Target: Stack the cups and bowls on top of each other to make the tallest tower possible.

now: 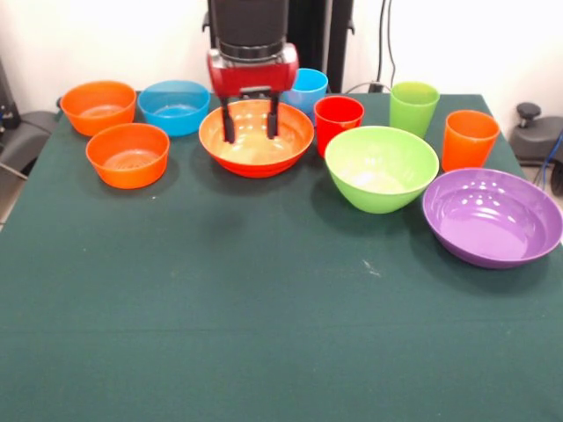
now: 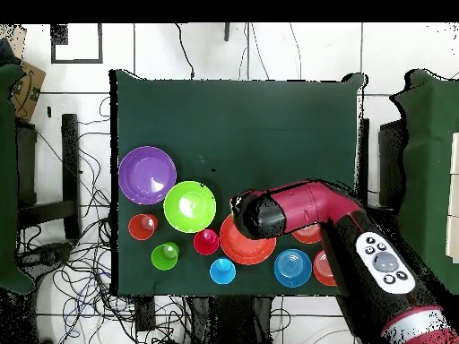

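Nothing is stacked: every bowl and cup stands alone and empty on the table (image 1: 264,308). The gripper (image 1: 251,119) hangs released, fingers spread, over the orange-red bowl (image 1: 257,149). Beside that bowl sit the red cup (image 1: 338,119) and the green bowl (image 1: 381,167); the purple bowl (image 1: 492,217) lies past the green one.
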`<action>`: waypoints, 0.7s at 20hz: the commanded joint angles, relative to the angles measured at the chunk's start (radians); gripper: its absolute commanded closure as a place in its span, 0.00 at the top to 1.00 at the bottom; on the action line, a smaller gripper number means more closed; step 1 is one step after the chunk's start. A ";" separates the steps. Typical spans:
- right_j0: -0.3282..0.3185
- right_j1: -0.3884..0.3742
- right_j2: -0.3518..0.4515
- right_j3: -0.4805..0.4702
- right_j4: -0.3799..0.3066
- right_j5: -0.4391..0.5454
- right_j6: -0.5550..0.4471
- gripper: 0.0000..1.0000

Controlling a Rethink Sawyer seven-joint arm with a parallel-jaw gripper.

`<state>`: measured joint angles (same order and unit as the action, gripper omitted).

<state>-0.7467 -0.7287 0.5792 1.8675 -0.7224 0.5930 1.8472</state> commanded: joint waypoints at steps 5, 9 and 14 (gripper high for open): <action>-0.069 0.008 0.066 0.007 -0.088 0.100 -0.330 1.00; -0.098 0.021 0.090 -0.012 -0.084 0.136 -0.387 1.00; -0.132 0.044 0.127 -0.035 -0.061 0.158 -0.426 1.00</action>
<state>-0.8617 -0.7541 0.6246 1.8676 -0.7228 0.6154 1.7989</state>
